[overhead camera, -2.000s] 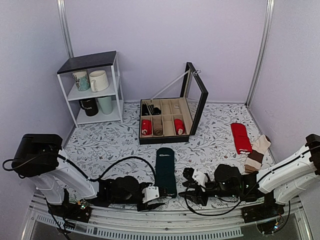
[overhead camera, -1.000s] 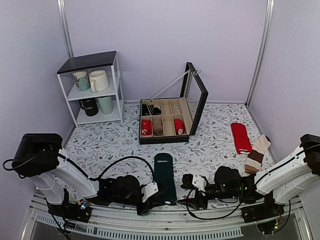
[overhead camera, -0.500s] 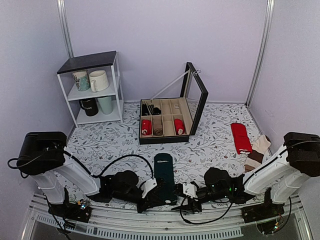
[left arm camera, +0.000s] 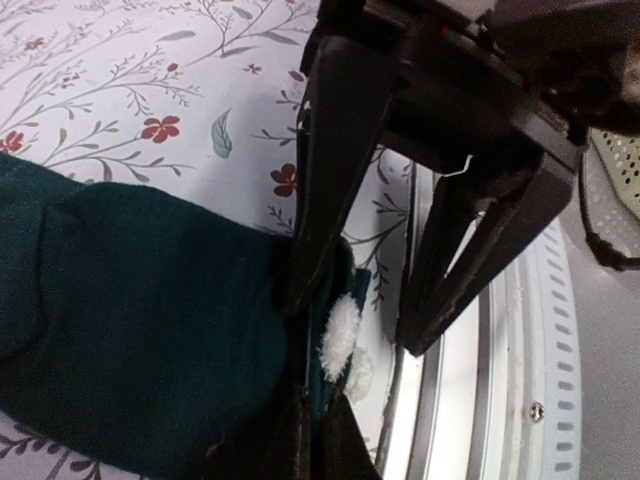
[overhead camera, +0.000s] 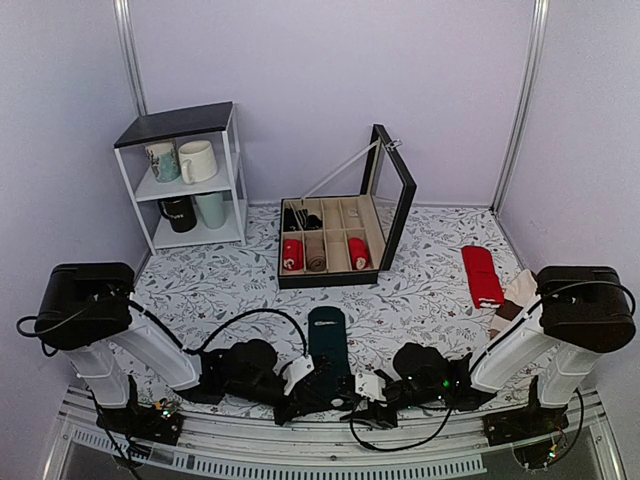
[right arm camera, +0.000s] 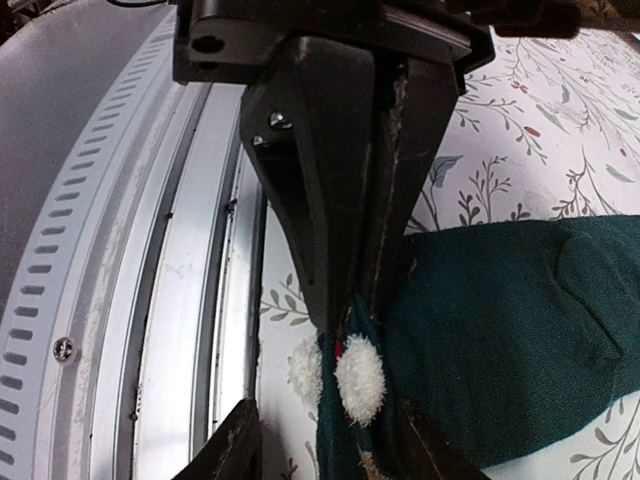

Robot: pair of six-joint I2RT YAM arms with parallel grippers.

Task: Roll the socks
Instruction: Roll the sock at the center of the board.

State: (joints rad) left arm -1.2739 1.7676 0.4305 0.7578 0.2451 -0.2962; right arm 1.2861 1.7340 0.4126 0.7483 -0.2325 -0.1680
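Floral tablecloth (overhead camera: 200,285): you see both arms stretched low, left gripper (left arm camera: 345,300) clamped and right gripper (right arm camera: 352,300) closing on the socks (overhead camera: 327,345).

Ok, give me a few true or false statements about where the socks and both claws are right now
1. The teal socks lie flat on the table. True.
2. The organizer box is closed. False: its lid stands open.
3. The right claw is closing on the sock's near edge. True.
4. The left claw hovers over the red socks. False: it is at the teal socks' near end.
5. Mugs sit on the white shelf. True.
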